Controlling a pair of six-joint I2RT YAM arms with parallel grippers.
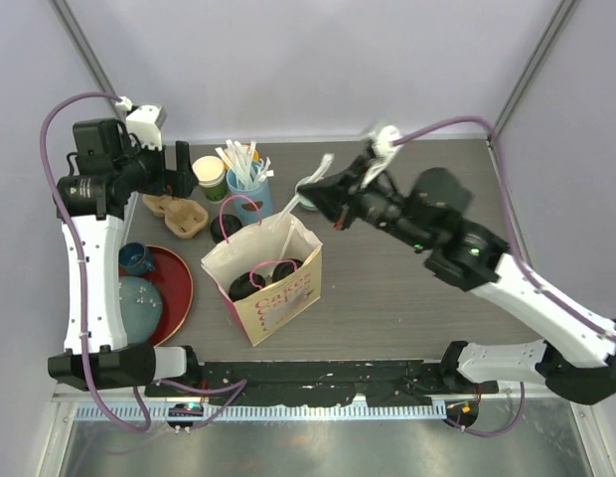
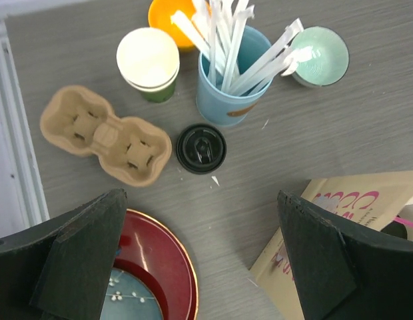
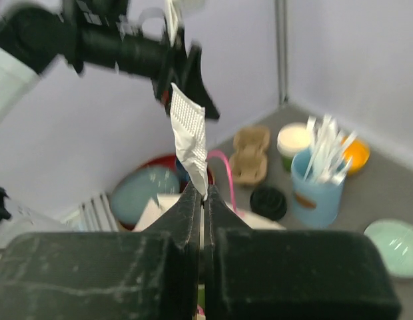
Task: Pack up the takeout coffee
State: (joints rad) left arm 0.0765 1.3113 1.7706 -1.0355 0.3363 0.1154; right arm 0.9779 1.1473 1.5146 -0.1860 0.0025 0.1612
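Two dark-green cups with black lids (image 1: pixel 243 286) (image 1: pixel 285 270) stand inside the open cream paper bag (image 1: pixel 278 303), whose corner also shows in the left wrist view (image 2: pixel 346 213). My right gripper (image 1: pixel 312 191) hovers above the bag's far right side and is shut on a white paper-wrapped straw (image 1: pixel 288 214). In the right wrist view the straw (image 3: pixel 188 130) sticks up from the closed fingertips (image 3: pixel 205 193). My left gripper (image 1: pixel 179 164) is open and empty, high over the table's far left (image 2: pixel 201 260). Another green cup without a lid (image 2: pixel 148 63) and a loose black lid (image 2: pixel 201 149) sit on the table.
A blue cup of white straws (image 2: pixel 230 73), a pale green bowl (image 2: pixel 318 55), an orange bowl (image 2: pixel 170 13) and a cardboard cup carrier (image 2: pixel 105 135) stand behind the bag. A red plate (image 1: pixel 174 288) with a blue dish and a small blue cup (image 1: pixel 137 258) lies at the left.
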